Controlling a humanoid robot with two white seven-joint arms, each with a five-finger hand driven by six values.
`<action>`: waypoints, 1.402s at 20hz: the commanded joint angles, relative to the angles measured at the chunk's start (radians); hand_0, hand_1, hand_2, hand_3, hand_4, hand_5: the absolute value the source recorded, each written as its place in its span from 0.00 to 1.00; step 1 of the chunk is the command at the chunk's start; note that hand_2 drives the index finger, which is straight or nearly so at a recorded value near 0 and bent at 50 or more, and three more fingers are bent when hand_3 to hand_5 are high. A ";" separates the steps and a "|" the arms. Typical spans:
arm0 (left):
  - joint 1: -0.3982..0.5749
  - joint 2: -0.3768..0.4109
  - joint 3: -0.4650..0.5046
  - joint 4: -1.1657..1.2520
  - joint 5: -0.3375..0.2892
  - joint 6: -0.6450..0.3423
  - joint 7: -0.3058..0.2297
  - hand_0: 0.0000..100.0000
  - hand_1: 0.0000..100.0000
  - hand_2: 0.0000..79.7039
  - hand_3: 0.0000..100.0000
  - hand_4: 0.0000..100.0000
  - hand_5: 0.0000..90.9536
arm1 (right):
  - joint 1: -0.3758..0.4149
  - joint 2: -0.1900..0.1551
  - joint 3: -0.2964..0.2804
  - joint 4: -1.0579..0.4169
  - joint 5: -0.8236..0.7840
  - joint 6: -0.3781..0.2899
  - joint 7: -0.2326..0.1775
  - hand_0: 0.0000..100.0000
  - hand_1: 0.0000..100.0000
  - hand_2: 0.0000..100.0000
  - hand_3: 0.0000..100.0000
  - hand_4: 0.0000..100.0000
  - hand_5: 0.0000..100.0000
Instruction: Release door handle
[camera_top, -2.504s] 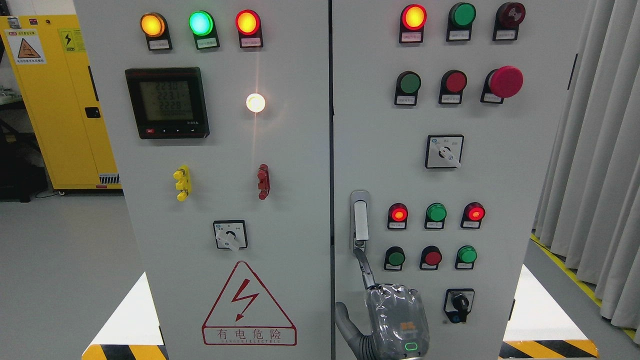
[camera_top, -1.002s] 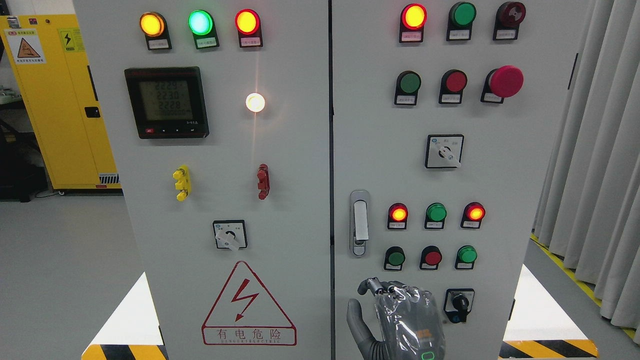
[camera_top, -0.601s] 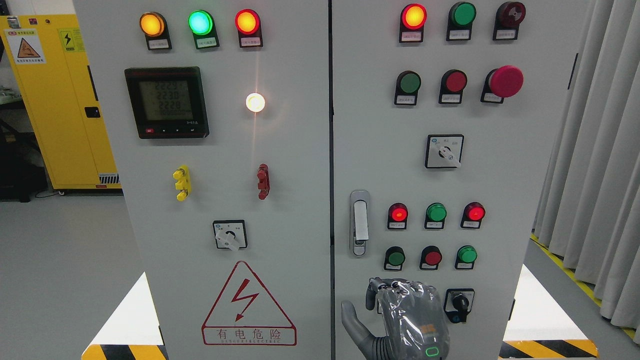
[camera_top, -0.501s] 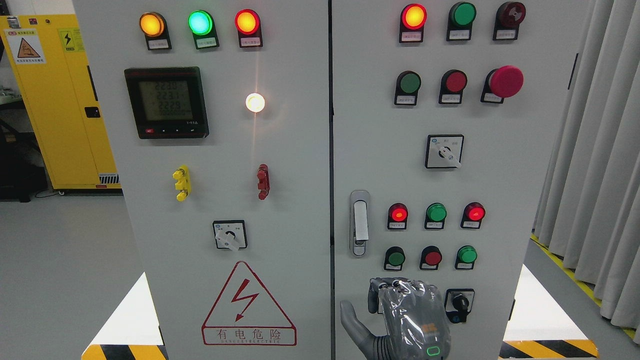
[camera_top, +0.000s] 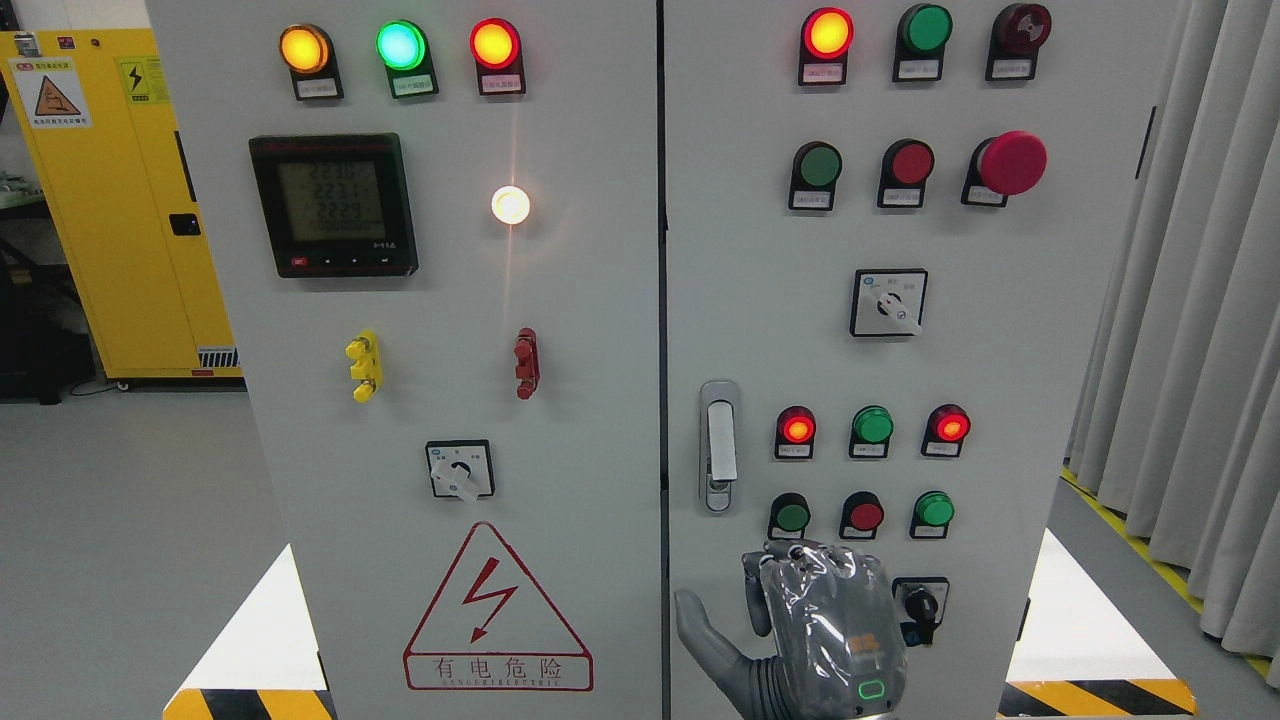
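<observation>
Head view, near to far.

- Right hand (camera_top: 815, 640): enters at the bottom edge, right of centre, back toward the camera, wrapped in clear film. Wrist cut off by the frame. Fingers (camera_top: 757, 600) curl down at the knuckles with the tips tucked out of sight; thumb (camera_top: 700, 625) sticks out toward 10 o'clock. It grasps nothing.
- Handle (camera_top: 718, 445): upright on the left edge of the right door (camera_top: 1000, 380), at 11 o'clock from the hand and clear of it, with bare panel between them. Its lower end shows a small lock detail, too small to make out.
- Selector (camera_top: 922, 608): just at 3 o'clock of the hand; its left edge is hidden behind the knuckles.
- Pilot lamps (camera_top: 873, 425) in two rows at 12 to 1 o'clock of the hand; label text is unreadable.
- Red mushroom button (camera_top: 1012, 163) at upper right.
- Left door (camera_top: 450, 300): meter (camera_top: 333, 205) with dim, hard-to-read digits; warning triangle (camera_top: 487, 610) at bottom.
- Door tops and bottoms are cut off by the frame.
- Behind: yellow cabinet (camera_top: 110, 200) at 9 o'clock, partly hidden by the left door; curtain (camera_top: 1190, 350) at 3 o'clock.
</observation>
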 joint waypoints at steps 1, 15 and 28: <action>0.000 0.000 0.000 -0.012 0.000 0.000 0.000 0.12 0.56 0.00 0.00 0.00 0.00 | -0.014 -0.004 -0.001 -0.007 0.000 0.002 0.000 0.29 0.29 1.00 1.00 1.00 1.00; 0.000 0.000 0.000 -0.012 0.000 0.000 0.000 0.12 0.56 0.00 0.00 0.00 0.00 | -0.126 0.004 -0.007 0.061 0.002 0.009 0.038 0.28 0.24 1.00 1.00 1.00 1.00; 0.000 0.000 0.000 -0.012 0.000 0.000 0.000 0.12 0.56 0.00 0.00 0.00 0.00 | -0.189 0.004 -0.010 0.134 0.002 0.081 0.050 0.29 0.31 1.00 1.00 1.00 1.00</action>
